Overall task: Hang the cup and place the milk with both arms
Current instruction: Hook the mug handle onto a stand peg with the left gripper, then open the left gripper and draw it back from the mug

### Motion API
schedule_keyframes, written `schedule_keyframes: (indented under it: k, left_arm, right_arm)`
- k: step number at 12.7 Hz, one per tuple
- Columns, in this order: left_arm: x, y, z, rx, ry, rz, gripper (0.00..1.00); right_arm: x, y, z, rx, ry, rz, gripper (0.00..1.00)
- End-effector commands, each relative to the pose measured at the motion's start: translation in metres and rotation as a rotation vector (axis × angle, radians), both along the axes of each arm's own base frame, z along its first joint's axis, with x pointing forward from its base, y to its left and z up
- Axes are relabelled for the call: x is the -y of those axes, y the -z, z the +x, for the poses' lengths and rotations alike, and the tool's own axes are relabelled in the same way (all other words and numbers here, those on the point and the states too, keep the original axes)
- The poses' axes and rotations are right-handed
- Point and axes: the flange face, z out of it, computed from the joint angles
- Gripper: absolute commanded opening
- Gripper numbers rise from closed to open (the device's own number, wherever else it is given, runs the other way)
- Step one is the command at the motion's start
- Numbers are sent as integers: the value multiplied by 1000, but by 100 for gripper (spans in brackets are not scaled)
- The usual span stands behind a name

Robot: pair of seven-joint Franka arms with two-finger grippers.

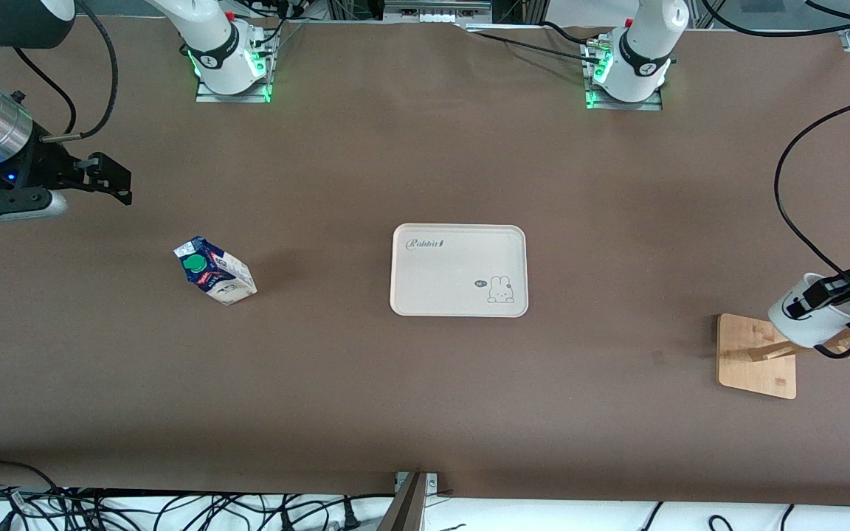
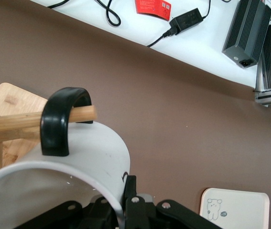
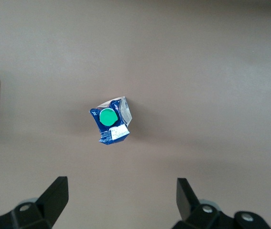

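Left hand (image 1: pixel 827 293) is clamped on the rim of the cup (image 1: pixel 809 318), holding it at the wooden rack (image 1: pixel 757 355) at the left arm's end of the worktop (image 1: pixel 425 398). Cup lies tilted, mouth toward the wrist; its black handle (image 2: pixel 61 119) is already looped over a peg (image 2: pixel 30 121). Right hand (image 3: pixel 121 200) hovers fully open above the milk (image 1: pixel 215 271), nothing held. Tray (image 1: pixel 459 270) sits mid-worktop, well apart from both. Milk stands upright, long axis vertical, green cap (image 3: pixel 108 117) facing up. Judgement: carton is light, walls give under squeeze, so pinch the flat lower sides. Cup is rigid, breakable; release gently.
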Motion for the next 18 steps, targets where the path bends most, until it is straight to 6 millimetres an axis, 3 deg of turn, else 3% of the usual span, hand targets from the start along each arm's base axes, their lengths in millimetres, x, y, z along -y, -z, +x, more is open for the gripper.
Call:
schedule_keyframes:
  k: [1,2,3,4,7,10,13,16,18]
  left_arm:
    - [-20,6,-13,29,78,2,0]
    - [-26,7,-15,36,104,14,12]
    - [-24,1,-15,34,104,7,67]
    - [-22,-8,-19,35,116,0,100]
    - [1,-40,-19,52,186,45,100]
    - [25,-76,-20,-48,212,108,100]
    - [83,-98,-27,-120,249,212,100]
    - [107,-99,-41,-255,260,220,100]
    - [132,-115,-44,-304,305,268,100]
  right_arm:
    - [2,-5,2,9,17,16,100]
    - [2,-5,2,9,17,16,100]
    - [2,-5,2,9,17,16,100]
    - [2,-5,2,9,17,16,100]
    - [2,-5,2,9,17,16,100]
    - [3,-6,2,10,19,16,100]
    - [2,-5,2,9,17,16,100]
    - [4,-5,2,6,21,15,100]
    - [4,-5,2,6,22,15,100]
